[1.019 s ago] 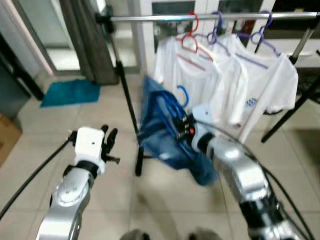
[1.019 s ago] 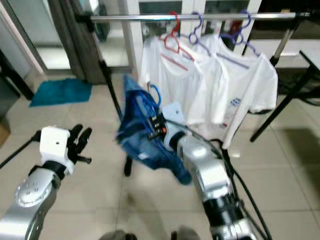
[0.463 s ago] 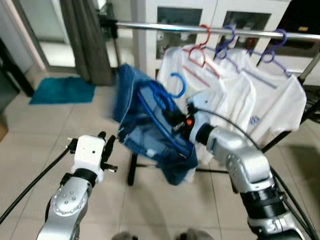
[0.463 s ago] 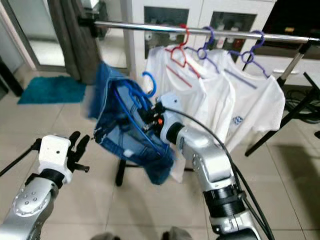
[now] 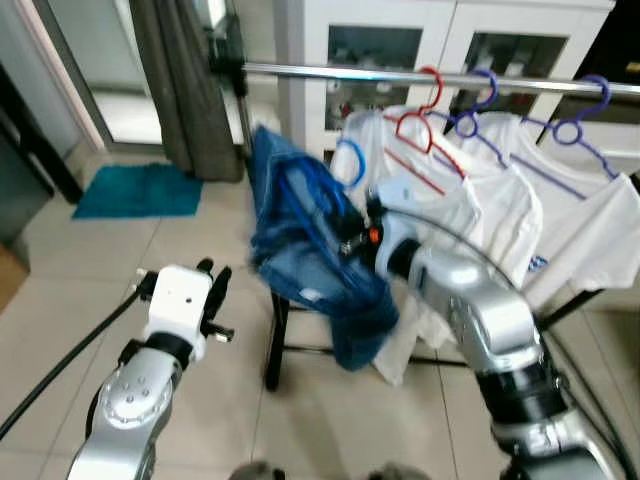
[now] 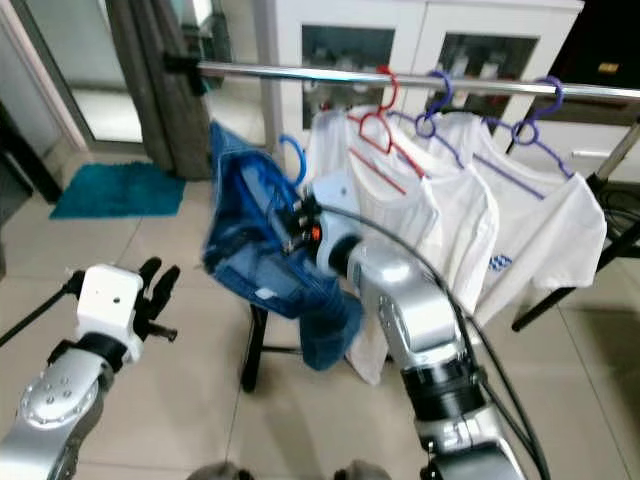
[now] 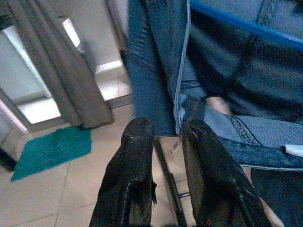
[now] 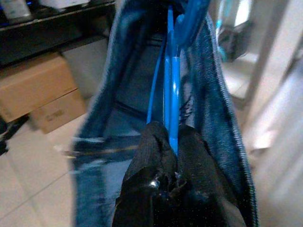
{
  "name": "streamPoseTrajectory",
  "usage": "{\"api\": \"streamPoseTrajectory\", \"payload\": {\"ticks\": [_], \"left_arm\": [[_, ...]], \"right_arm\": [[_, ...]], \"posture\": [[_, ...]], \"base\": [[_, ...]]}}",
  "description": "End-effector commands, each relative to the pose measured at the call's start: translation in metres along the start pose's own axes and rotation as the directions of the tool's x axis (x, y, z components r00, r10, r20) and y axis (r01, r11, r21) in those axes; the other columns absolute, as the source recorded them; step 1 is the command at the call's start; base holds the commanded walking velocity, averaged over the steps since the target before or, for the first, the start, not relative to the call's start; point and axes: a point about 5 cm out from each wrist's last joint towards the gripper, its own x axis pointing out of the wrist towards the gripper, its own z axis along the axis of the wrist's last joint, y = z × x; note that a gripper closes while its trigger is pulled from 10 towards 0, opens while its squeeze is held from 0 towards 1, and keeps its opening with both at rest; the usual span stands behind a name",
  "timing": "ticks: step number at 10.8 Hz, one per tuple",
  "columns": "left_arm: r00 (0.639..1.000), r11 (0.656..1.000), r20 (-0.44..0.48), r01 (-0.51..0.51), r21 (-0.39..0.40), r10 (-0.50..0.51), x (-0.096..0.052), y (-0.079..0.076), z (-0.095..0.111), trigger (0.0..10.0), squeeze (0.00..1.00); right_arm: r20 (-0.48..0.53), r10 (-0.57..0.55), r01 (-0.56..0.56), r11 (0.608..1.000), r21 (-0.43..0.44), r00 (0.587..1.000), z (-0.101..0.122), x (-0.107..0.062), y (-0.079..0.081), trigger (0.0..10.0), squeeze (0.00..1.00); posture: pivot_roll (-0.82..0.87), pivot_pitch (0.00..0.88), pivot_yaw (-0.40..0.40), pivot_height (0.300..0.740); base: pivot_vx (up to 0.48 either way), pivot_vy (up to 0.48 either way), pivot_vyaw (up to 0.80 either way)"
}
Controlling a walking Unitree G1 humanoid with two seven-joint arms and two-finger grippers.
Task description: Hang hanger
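A blue hanger [image 5: 345, 165] draped with denim shorts [image 5: 310, 265] is pinched at its frame by the right gripper [image 8: 170, 142], just below the rail [image 5: 400, 76]. The load likely swings, soft and bottom-heavy; the rigid frame is best gripped. The left gripper [image 7: 165, 165] is slightly parted, empty.

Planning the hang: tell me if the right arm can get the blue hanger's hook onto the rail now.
Probably yes: the right gripper holds the blue hanger just below the rail, and the bare stretch left of the red hanger looks free.

No readable text, small blue print on a white shirt [image 6: 499, 262] at right too blurred to read, cardboard box [image 8: 35, 92] markings illegible
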Motion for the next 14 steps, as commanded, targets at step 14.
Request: {"api": "streamPoseTrajectory", "payload": {"ticks": [14], "left_arm": [[0.977, 0.980, 0.073, 0.199, -0.004, -0.198, 0.000, -0.014, 0.016, 10.0, 0.00]], "right_arm": [[-0.032, -0.260, 0.258, 0.965, -0.053, 0.965, 0.027, 0.033, -0.009, 10.0, 0.00]], "posture": [[0.00, 0.099, 0.044, 0.740]], "base": [[0.328, 0.000, 0.00]]}}
